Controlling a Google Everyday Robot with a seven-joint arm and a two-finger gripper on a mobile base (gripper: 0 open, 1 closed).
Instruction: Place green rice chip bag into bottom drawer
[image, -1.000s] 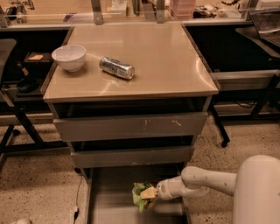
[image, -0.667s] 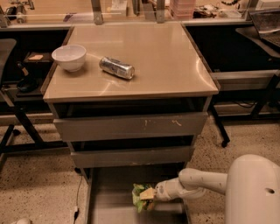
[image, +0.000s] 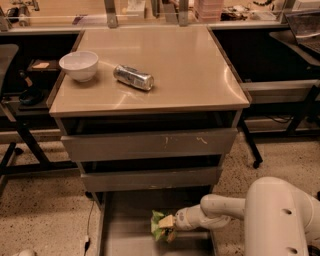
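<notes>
The green rice chip bag (image: 159, 225) is a small crinkled green pouch hanging low over the open bottom drawer (image: 125, 230), the lowest grey tray pulled out beneath two shallower drawers. My gripper (image: 167, 227) reaches in from the right on a white arm and is shut on the bag's right side. The bag sits near the drawer's middle, just above its flat grey floor.
On the tan cabinet top (image: 190, 75) lie a white bowl (image: 79, 65) at the left and a silver can (image: 133, 77) on its side. Two grey drawer fronts (image: 150, 145) overhang the open drawer. Black table legs (image: 25, 145) stand left, speckled floor around.
The arm has drawn slightly left and its white body fills more of the lower right. The bag stays held over the drawer in nearly the same spot.
</notes>
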